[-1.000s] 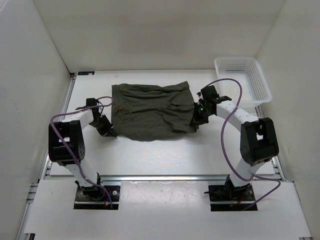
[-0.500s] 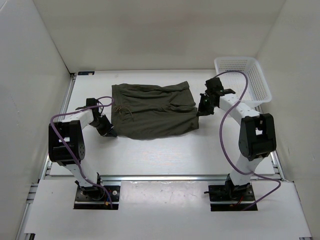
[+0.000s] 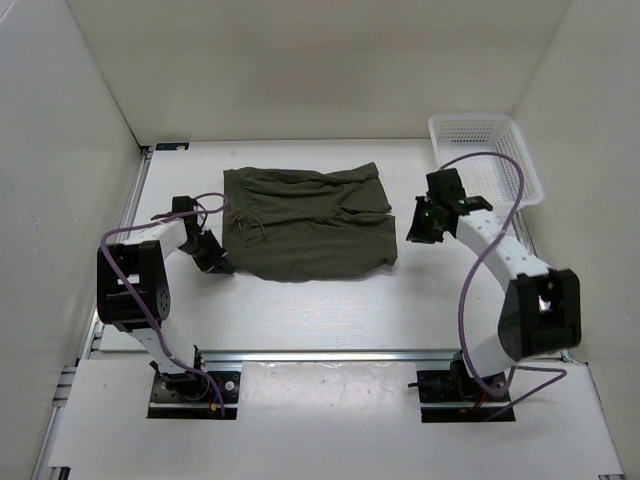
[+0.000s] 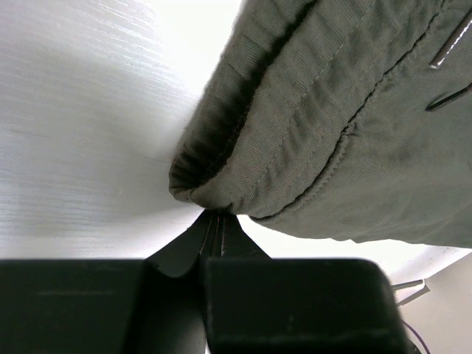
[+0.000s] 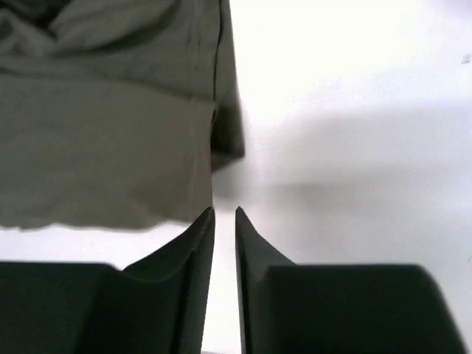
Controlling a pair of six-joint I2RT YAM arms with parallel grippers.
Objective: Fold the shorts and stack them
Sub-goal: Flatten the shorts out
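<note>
The dark olive shorts [image 3: 305, 220] lie spread out flat on the white table, waist and drawstring toward the left. My left gripper [image 3: 215, 262] is low at their lower-left corner. In the left wrist view its tips [image 4: 214, 214] meet, shut on the edge of the cloth fold [image 4: 332, 110]. My right gripper [image 3: 416, 235] hangs just off the shorts' right edge, apart from the cloth. The right wrist view shows its jaws [image 5: 224, 212] slightly open with only bare table between them, and the shorts [image 5: 103, 133] ahead to the left.
A white mesh basket [image 3: 485, 160] stands at the back right, behind the right arm. White walls close in the table on the left, back and right. Purple cables loop from both arms.
My right gripper has let go of the shorts' right edge, opened a little and drawn back to the right, off the cloth. The left gripper has not moved.
</note>
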